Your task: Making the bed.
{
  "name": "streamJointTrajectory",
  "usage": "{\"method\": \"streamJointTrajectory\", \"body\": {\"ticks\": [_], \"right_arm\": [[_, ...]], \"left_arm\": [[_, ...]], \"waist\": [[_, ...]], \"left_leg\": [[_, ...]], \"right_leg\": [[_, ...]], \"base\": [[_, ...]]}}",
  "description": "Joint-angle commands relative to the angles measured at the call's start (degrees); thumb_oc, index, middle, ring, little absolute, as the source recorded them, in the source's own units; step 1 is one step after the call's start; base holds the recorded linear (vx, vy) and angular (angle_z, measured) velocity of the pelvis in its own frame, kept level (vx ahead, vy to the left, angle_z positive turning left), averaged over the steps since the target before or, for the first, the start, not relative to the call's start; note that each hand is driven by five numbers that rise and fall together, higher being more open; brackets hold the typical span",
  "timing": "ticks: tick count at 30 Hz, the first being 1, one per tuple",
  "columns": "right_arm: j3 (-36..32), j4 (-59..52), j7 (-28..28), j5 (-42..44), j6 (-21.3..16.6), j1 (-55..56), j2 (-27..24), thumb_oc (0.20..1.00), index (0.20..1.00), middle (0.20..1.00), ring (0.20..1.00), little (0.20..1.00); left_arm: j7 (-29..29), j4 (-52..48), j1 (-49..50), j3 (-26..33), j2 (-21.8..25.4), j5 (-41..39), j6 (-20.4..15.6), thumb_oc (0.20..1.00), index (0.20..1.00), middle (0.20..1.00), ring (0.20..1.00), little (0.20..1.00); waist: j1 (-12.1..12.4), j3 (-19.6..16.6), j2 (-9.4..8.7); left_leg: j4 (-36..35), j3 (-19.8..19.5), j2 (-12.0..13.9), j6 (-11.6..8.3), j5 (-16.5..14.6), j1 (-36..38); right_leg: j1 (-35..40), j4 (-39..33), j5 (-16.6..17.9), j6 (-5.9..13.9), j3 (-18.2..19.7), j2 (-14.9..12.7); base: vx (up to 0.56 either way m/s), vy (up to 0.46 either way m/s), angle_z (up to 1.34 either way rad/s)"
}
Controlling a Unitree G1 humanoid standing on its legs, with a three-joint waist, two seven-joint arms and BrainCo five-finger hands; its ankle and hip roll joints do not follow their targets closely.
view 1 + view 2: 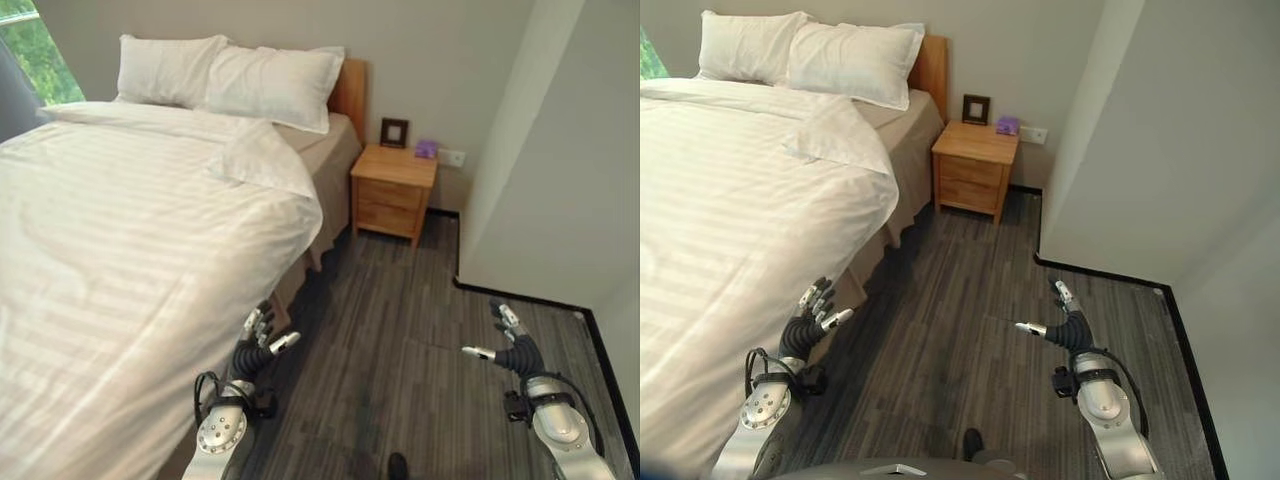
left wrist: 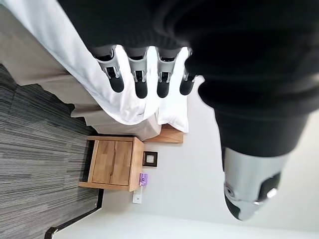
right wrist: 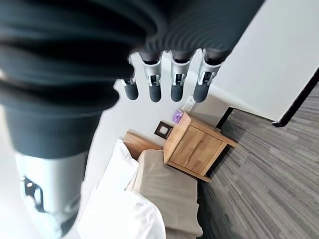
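Both hands, left hand [image 1: 262, 335] and right hand [image 1: 508, 340], are hovering empty with fingers relaxed beside the bed [image 1: 325, 165], where the soft, light duvet [image 1: 120, 250], lying rumpled, is probably best pinched at its folded-back corner [image 1: 265, 160].

You find no readable text, label, number or sign anywhere here. The small purple box [image 1: 426, 148] on the wooden nightstand [image 1: 393, 192] carries nothing you can make out, and the dark picture frame [image 1: 394, 132] beside it shows no legible print. The wall socket [image 1: 456, 158] bears no marking either.
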Motion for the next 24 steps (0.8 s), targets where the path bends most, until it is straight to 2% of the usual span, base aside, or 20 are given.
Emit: {"method": "streamJointTrajectory", "body": {"ticks": [1, 17, 18, 24], "right_arm": [[-0.79, -1.24, -1.14, 2.09, -2.56, -3.37, 0.6, 1.0, 1.0, 1.0, 1.0, 1.0], [-0.64, -0.67, -1.39, 2.23, -2.77, -3.06, 0.56, 1.0, 1.0, 1.0, 1.0, 1.0], [4.66, 12.32, -5.42, 8.83, 0.33, -12.9, 1.44, 1.0, 1.0, 1.0, 1.0, 1.0], [4.74, 13.36, -4.41, 4.6, 0.56, -12.28, 0.6, 1.0, 1.0, 1.0, 1.0, 1.0]], "left_arm": [[0.14, -1.26, -2.35, 0.64, 2.09, 0.39, -2.49, 1.0, 1.0, 1.0, 1.0, 1.0], [0.1, -1.07, -2.04, 0.45, 1.88, 0.19, -2.54, 1.0, 1.0, 1.0, 1.0, 1.0], [3.75, 11.01, -11.19, -5.37, 1.0, -2.48, 0.31, 1.0, 1.0, 1.0, 1.0, 1.0], [1.83, 12.09, -10.9, -5.53, 1.46, 0.26, 1.18, 1.0, 1.0, 1.0, 1.0, 1.0]], "waist": [[-0.73, 1.93, 0.09], [-0.84, 2.02, 0.17], [-3.26, 5.25, 1.69], [-3.71, 4.08, 1.46]], "left_leg": [[0.69, 2.38, 0.17, 1.79, -0.42, -2.93], [0.69, 2.56, 0.3, 1.71, -0.83, -2.66], [8.85, 13.31, 4.15, -1.49, 0.2, -7.68], [3.6, 13.64, 3.92, -1.03, 1.1, -4.32]], "right_leg": [[6.1, 1.39, -11.32, 3.2, -1.75, -5.0], [6.23, 1.41, -11.37, 3.18, -1.74, -4.95], [3.12, 1.73, -10.6, 2.56, -7.45, -6.36], [4.17, 1.89, -9.75, 3.33, -8.98, -7.28]], "base": [[0.0, 0.0, 0.0], [0.0, 0.0, 0.0], [0.0, 0.0, 0.0], [0.04, 0.066, 0.28]]}}
